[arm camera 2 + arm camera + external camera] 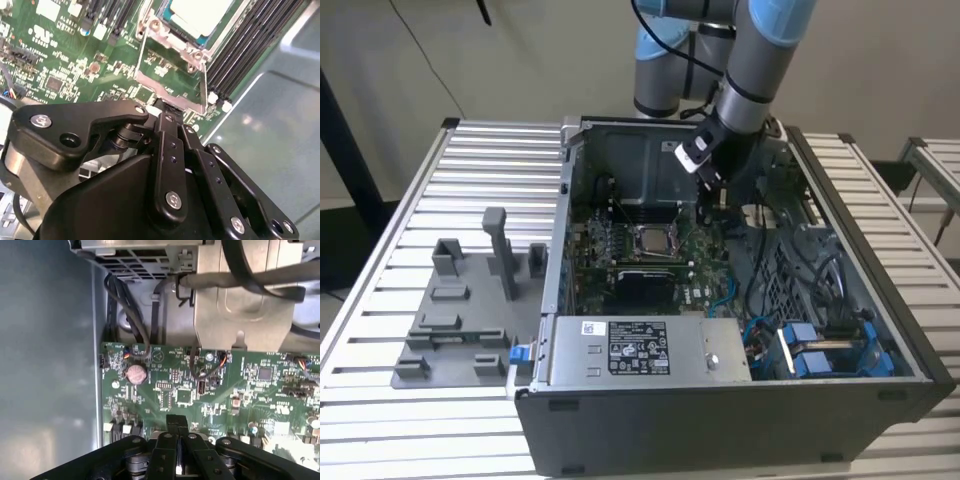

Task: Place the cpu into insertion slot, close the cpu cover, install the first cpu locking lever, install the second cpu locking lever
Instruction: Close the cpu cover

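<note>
The cpu (655, 240) lies in the insertion slot (655, 256), its silvery top (200, 15) showing inside the slot's metal rim (172, 42). The cpu cover (150, 82), a thin silver frame with a square window, stands swung open off the slot toward my gripper. My gripper (708, 200) hangs inside the case, just off the socket toward the exterior view's right. In both wrist views its black fingers are shut together, and the tips (167, 107) (176, 421) are at the cover's free edge. I cannot tell whether they pinch the edge or only touch it.
A grey box with a white label (640, 345) lines the case front, with a black square patch (642, 285) behind it. Blue cables and drive bays (820, 350) fill the exterior view's right. Memory slots (250, 50) run beside the socket. A grey fixture (460, 310) sits on the table.
</note>
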`<state>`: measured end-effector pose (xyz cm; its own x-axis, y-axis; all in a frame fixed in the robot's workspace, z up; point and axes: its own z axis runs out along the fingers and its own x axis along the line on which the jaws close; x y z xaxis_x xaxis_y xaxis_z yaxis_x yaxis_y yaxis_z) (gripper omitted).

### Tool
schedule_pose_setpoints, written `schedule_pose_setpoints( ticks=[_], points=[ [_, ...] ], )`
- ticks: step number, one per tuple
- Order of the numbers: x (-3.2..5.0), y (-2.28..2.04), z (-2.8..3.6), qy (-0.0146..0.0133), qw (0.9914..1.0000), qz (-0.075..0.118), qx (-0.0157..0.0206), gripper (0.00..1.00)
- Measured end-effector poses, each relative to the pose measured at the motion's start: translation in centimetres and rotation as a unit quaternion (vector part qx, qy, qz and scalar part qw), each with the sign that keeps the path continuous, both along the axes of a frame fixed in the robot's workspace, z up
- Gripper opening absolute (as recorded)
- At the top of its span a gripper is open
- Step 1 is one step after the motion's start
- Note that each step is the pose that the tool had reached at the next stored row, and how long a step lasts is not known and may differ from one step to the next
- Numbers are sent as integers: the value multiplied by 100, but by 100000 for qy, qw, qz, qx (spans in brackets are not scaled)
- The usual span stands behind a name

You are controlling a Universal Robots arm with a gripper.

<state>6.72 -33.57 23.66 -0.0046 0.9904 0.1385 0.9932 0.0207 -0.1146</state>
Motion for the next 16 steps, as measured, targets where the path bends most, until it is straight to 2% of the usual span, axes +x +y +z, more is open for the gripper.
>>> schedule_pose_setpoints(
  ticks=[4,13,16],
  points=[
    [-69,1,32,-76,100000,-2,46,11],
    [-297,9,41,-1202,99993,0,35,11],
    [-383,16,41,-1418,99990,0,36,11]
  ],
)
